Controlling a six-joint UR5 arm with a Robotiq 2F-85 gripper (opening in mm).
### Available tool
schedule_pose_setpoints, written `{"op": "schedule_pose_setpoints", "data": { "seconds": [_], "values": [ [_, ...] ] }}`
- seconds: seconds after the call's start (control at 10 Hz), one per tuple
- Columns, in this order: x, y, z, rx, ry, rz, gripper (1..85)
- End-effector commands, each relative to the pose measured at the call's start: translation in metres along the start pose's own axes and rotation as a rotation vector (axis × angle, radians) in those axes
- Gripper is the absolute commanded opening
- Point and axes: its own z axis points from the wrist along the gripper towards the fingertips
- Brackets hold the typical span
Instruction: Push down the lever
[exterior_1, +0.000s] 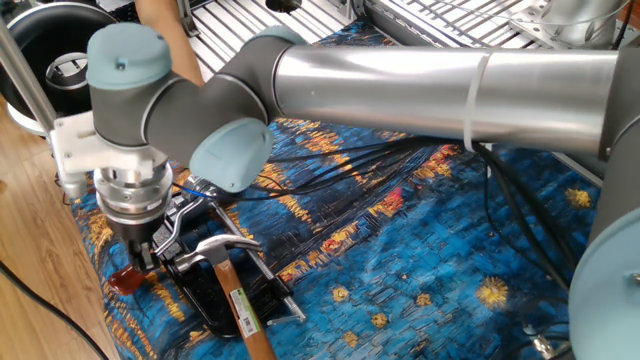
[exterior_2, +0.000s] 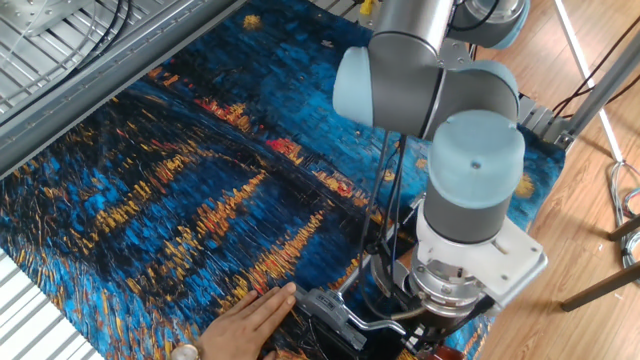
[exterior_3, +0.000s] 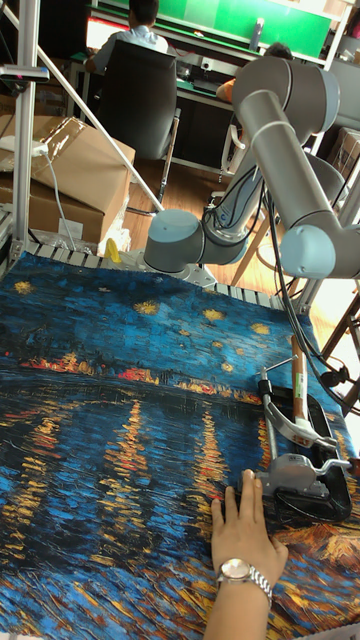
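Note:
The lever's glossy dark-red end (exterior_1: 124, 280) sits low at the near-left table edge. Its thin silver rod (exterior_1: 170, 232) runs up toward the round silver pivot (exterior_1: 204, 187). My gripper (exterior_1: 141, 256) points straight down with its dark fingers together, resting on the rod just above the red end; nothing is visibly clamped between them. In the other fixed view the gripper (exterior_2: 437, 338) is at the bottom edge, mostly hidden under the wrist. The tall fixed view shows the silver mechanism (exterior_3: 297, 472) but not the fingers.
A steel-headed hammer (exterior_1: 221, 249) with a wooden shaft lies across the black base (exterior_1: 210, 298) beside the lever. A person's hand (exterior_2: 248, 320) lies flat on the painted cloth next to the mechanism. Black cables (exterior_1: 400, 140) cross the cloth behind.

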Motion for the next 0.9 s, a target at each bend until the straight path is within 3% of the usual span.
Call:
{"op": "schedule_pose_setpoints", "data": {
  "seconds": [0.0, 0.4, 0.6, 0.7, 0.8],
  "values": [
    [0.004, -0.003, 0.011, 0.009, 0.014, 0.013, 22.7],
    [0.010, -0.007, 0.011, 0.026, 0.032, 0.013, 22.7],
    [0.004, -0.002, 0.012, 0.023, 0.020, 0.028, 22.7],
    [0.000, 0.007, 0.001, 0.001, 0.012, 0.044, 22.7],
    [-0.003, 0.024, -0.023, -0.027, 0.009, 0.065, 22.7]
  ]
}}
